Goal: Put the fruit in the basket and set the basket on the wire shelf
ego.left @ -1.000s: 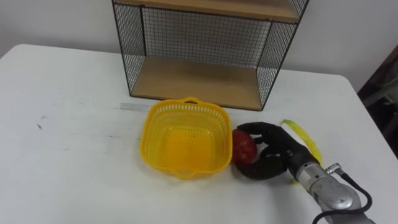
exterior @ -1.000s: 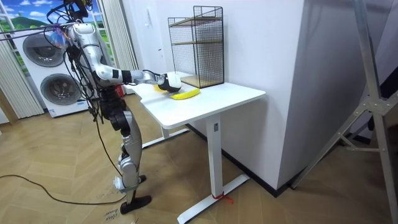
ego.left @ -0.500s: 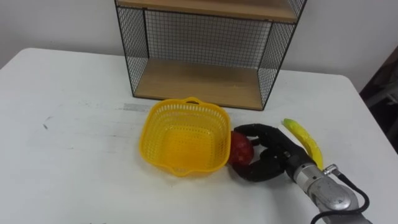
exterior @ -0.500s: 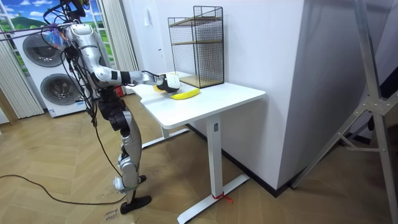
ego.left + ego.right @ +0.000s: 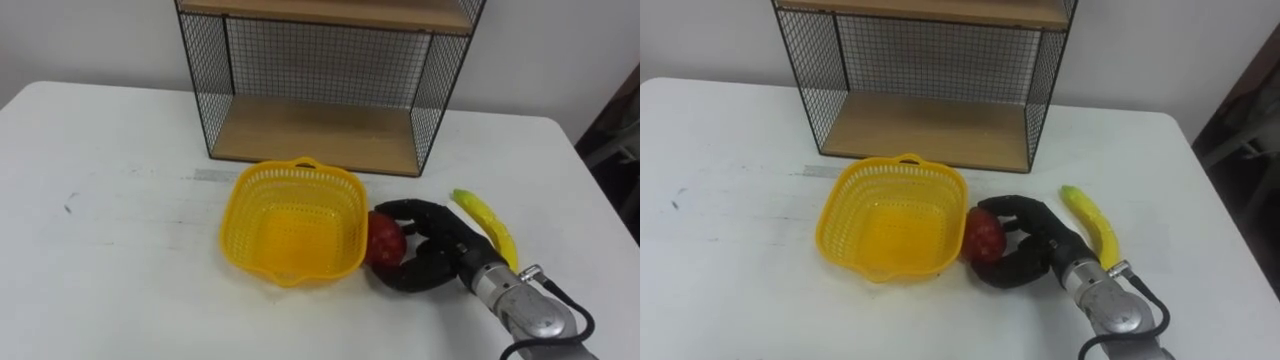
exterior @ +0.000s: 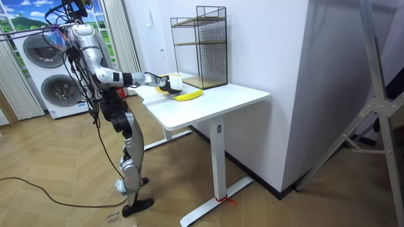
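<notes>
my right hand (image 5: 442,256) lies low on the white table (image 5: 120,220). the forearm comes in from the lower right and the wrist is turned so the palm faces left. my dark fingers (image 5: 410,207) arch over the far side of the red fruit (image 5: 386,240) and the thumb hooks round its near side, so i am curled about it in a clasp. the fruit rests on the table, outside the yellow basket (image 5: 295,172) and touching its right wall. the basket stands upright just in front of the wire shelf (image 5: 320,130). the banana (image 5: 487,226) lies beside my wrist, on its right. in the room view i stand at the table's long side, right arm stretched out over the top.
</notes>
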Robot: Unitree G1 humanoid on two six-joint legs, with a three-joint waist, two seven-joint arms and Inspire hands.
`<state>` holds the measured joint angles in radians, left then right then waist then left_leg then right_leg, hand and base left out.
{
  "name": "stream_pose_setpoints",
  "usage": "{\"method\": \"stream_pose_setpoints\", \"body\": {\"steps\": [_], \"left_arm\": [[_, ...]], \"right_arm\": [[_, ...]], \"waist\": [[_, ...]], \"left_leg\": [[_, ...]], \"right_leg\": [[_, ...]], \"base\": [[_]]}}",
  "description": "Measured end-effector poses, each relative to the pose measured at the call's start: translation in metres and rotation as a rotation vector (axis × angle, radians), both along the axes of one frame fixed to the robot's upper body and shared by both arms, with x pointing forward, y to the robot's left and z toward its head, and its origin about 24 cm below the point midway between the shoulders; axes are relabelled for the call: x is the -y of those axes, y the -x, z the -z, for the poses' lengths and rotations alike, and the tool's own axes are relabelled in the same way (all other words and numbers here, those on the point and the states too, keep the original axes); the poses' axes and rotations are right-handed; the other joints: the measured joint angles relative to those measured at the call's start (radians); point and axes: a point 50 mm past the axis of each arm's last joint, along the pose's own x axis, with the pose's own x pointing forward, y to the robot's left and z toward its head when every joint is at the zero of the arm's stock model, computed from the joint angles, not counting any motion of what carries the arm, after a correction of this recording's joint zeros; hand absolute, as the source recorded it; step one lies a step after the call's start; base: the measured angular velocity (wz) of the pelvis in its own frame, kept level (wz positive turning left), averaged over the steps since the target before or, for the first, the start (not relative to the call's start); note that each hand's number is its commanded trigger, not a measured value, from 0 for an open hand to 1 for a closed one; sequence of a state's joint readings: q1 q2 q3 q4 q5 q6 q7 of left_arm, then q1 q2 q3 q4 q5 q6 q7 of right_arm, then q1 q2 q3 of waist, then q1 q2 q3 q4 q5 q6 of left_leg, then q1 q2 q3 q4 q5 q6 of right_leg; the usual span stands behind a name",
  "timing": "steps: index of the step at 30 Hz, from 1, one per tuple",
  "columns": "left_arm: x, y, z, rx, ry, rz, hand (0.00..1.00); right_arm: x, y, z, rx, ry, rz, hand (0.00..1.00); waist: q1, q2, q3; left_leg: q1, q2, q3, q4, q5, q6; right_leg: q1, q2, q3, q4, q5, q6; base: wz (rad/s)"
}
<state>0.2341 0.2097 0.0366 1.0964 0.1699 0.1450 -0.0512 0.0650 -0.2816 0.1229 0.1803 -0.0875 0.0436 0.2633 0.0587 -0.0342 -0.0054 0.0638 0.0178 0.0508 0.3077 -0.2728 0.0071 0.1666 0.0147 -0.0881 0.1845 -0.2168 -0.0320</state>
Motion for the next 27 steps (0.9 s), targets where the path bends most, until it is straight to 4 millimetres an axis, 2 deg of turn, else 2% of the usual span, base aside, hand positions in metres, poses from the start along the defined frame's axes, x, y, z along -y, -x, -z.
{"method": "stream_pose_setpoints", "body": {"steps": [10,15,20,27], "left_arm": [[0.000,0.000,0.000,0.004,-0.006,0.038,0.00],[-0.002,0.003,0.000,0.013,-0.005,0.003,0.00],[-0.003,0.008,0.000,0.005,-0.006,-0.012,0.00],[-0.002,0.019,0.000,-0.015,-0.004,-0.027,0.00]], "right_arm": [[0.009,0.003,0.000,-0.002,-0.021,0.045,1.00],[0.015,0.002,-0.002,0.008,-0.016,0.066,1.00],[0.032,-0.001,-0.012,0.067,0.008,0.160,1.00],[0.031,-0.007,-0.033,0.170,0.018,0.166,1.00]], "waist": [[0.000,-0.009,0.0010],[-0.002,-0.016,0.0043],[-0.002,-0.014,0.0047],[-0.021,-0.010,0.0051]], "left_leg": [[0.001,-0.014,0.001,0.003,0.004,0.008],[-0.005,-0.014,0.002,-0.003,0.005,0.009],[-0.004,-0.014,0.004,-0.012,0.005,0.009],[0.001,-0.014,0.004,-0.016,0.005,0.008]], "right_leg": [[-0.006,-0.013,-0.004,0.001,-0.004,0.010],[-0.007,-0.014,-0.008,0.000,-0.004,0.010],[-0.007,-0.014,-0.007,-0.004,-0.004,0.010],[-0.004,-0.013,-0.009,-0.012,-0.003,0.010]], "base": [[0.01],[0.00],[0.00],[0.00]]}}
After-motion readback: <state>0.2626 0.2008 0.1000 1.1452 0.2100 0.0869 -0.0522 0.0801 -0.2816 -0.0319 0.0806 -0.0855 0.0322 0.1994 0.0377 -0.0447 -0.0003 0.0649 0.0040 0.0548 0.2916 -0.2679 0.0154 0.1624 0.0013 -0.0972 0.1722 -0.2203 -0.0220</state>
